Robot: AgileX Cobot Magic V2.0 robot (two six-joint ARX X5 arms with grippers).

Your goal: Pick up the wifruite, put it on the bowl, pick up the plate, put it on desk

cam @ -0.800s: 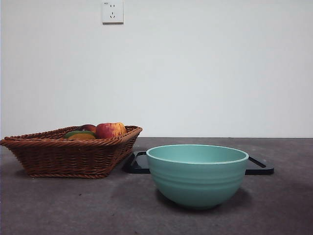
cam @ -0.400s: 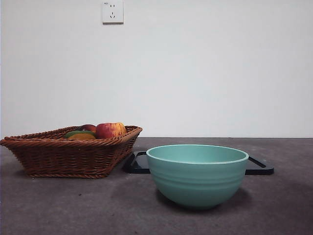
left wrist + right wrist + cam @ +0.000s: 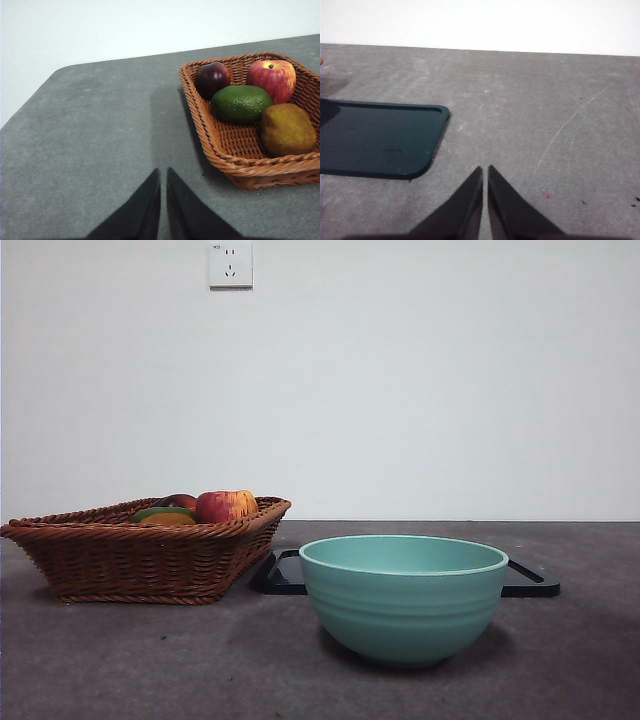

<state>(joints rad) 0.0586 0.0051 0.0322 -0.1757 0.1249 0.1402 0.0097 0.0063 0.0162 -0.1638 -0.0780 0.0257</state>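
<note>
1. Now the wicker basket (image 3: pixel 150 550) stands on the desk (image 3: pixel 120 660), and it serves as the landmark for everything else.
2. Inside the basket, the left wrist view shows four fruits: the wifruite (image 3: pixel 287 129), a brownish-orange lump, lies in the corner nearest the camera, against the woven wall.
3. Just beside the wifruite lies a green fruit (image 3: pixel 241 103), and the two look to be touching or nearly so.
4. Beyond the green fruit sit a red-and-yellow apple (image 3: pixel 270 79) and a dark plum-coloured fruit (image 3: pixel 212 78), both toward the basket's far wall.
5. From the front view only the tops of the fruit show above the basket rim, the apple (image 3: pixel 225 505) the highest of them.
6. The bowl (image 3: pixel 403 597), teal and ridged, stands upright on the desk beside the basket, apart from it, and nearer the front camera.
7. A shiny black tray (image 3: pixel 530 580) lies flat behind the bowl; one corner of it reaches close to the basket's side, though whether it touches cannot be told.
8. The left gripper (image 3: pixel 163 175) hangs over bare desk near the basket's outer wall, its jaws pressed together with only a thin slit between the tips, holding nothing.
9. The right gripper (image 3: pixel 485 172) is over bare desk well away from the basket, just beside a rounded corner of the tray (image 3: pixel 375 140); its jaws are likewise pressed together and empty.
10. Neither arm shows in the front view.
</note>
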